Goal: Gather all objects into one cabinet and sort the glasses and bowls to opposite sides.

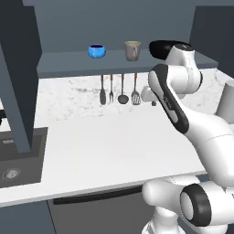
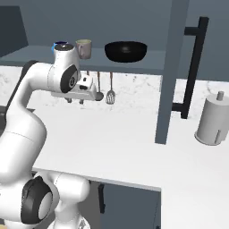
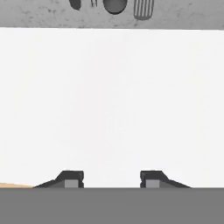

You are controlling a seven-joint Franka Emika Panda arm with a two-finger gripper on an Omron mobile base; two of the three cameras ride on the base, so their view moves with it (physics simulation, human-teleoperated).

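Note:
The slate-blue cabinet stands open, and three vessels sit on its shelf. The bright blue bowl is leftmost, the beige-grey cup is in the middle, and the wide black bowl is on the right. In the left base view my arm covers part of the black bowl. The orange cup is out of view. My gripper hangs open below the shelf's front, above the white counter. Its fingertips point down with nothing between them.
The cabinet's doors swing out on both sides, one at the left and one at the right with a black bar handle. Utensils hang under the shelf. A white-grey cylinder stands to the right and a sink lies to the left.

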